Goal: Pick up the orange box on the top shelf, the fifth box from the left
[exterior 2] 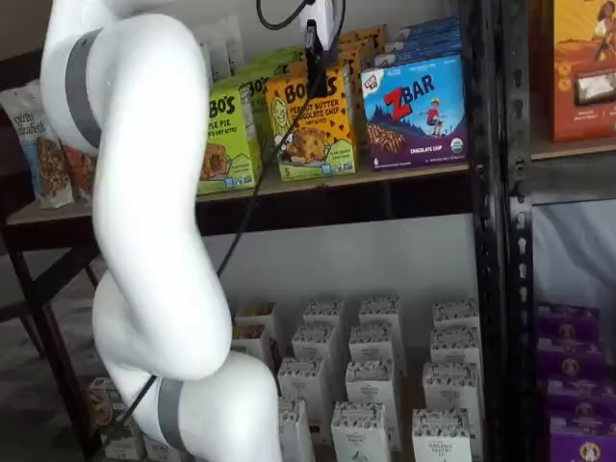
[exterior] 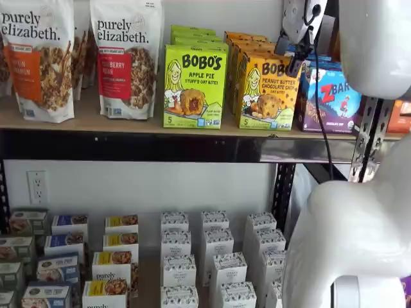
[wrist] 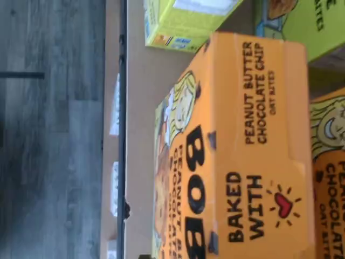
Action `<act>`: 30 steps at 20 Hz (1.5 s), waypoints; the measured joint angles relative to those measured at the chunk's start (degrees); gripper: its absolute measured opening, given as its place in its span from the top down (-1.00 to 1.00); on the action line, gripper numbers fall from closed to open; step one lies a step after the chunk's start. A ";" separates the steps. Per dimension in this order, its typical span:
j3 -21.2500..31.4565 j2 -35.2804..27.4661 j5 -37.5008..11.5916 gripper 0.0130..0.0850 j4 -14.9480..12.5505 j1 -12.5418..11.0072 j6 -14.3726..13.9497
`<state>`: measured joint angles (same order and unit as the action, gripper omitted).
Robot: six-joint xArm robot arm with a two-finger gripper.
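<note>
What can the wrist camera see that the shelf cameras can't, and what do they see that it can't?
Only the wrist view shows the top face of the orange box, printed "BAKED WITH" beside a red heart.

Only the shelf views show the gripper hanging just above that box, the ZBar carton, the granola bags and the small white boxes below.

All views show the orange box, the green Bobo's carton beside it and the top shelf.
</note>
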<state>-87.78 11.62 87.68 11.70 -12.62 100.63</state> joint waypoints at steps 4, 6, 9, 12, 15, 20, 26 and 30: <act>-0.29 -0.69 0.54 -1.00 -1.48 0.72 -0.44; -0.17 -0.88 0.40 -1.00 -2.09 1.13 -0.71; -0.38 -1.49 0.77 -1.00 -4.35 2.09 -1.25; -0.93 -2.25 1.80 -1.00 -5.39 2.42 -1.48; -1.42 -2.87 2.62 -1.00 -6.12 2.67 -1.65; -2.41 -3.92 4.06 -1.00 -7.02 3.08 -1.97; -3.07 -4.68 4.49 -1.00 -7.72 3.83 -2.63; -2.83 -4.71 4.05 -1.00 -8.07 4.31 -3.04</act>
<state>-90.61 6.90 91.72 3.63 -8.31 97.60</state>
